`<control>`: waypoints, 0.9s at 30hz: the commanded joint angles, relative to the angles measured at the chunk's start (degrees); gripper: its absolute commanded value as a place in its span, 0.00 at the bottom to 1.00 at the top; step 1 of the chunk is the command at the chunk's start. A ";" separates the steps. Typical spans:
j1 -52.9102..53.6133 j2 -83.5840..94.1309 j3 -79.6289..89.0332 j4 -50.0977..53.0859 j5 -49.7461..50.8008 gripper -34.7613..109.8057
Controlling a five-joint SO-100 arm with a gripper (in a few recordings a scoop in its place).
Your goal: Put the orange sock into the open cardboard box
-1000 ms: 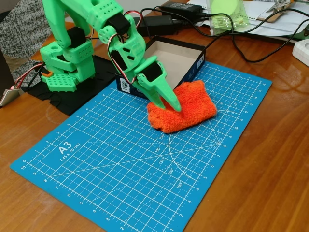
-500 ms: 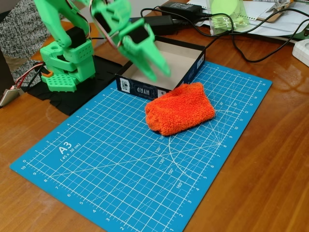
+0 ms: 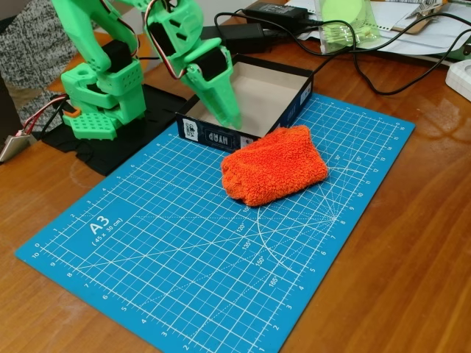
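Item: orange sock (image 3: 274, 165). Located on the blue cutting mat (image 3: 184, 250), just in front of the open cardboard box (image 3: 283, 110), its far edge close against the box's near wall. Not yet placed inside.

Item: tool (image 3: 229, 119). Green plastic, tapered to a point, held above the near-left part of the box, apart from the sock. The fingers appear closed together or nearly so; nothing is held.

Step in hand, as judged: the sock is to be gripped. The fingers should be spread wide, lowered over the thick middle of the lump, and closed deep into the pile so that a fold, not loose fibres, is caught. A lift clear of the box wall is needed before release.

Materials: sock of fluffy terry, soft, folded, compressible, likely to sag when lifted. Box shallow and rectangular, with dark walls bearing white print and a plain pale inside. Mat smooth, gridded. Surface (image 3: 412, 257) of glossy brown wood.
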 commanded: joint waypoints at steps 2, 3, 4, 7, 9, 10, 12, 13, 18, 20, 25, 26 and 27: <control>0.44 1.05 -0.70 -0.88 -2.55 0.24; 0.00 1.05 -0.62 -1.14 -3.43 0.24; -0.53 1.05 -0.62 -1.14 -3.43 0.24; 0.09 1.41 -0.62 -3.52 -5.01 0.30; 0.26 1.14 0.26 -5.54 -8.53 0.42; 0.00 0.70 1.41 -6.50 -10.28 0.47; -0.18 -0.70 3.78 -8.88 -11.78 0.48; 0.00 -1.58 4.48 -9.58 -11.34 0.48; 1.41 -7.65 4.75 -11.60 -7.73 0.48; 2.29 -10.81 4.66 -13.71 -7.29 0.48; 4.57 -19.07 0.79 -16.79 -4.66 0.48; 4.83 -20.39 -0.62 -16.96 -4.22 0.48; 5.19 -21.62 -1.85 -17.14 -4.04 0.48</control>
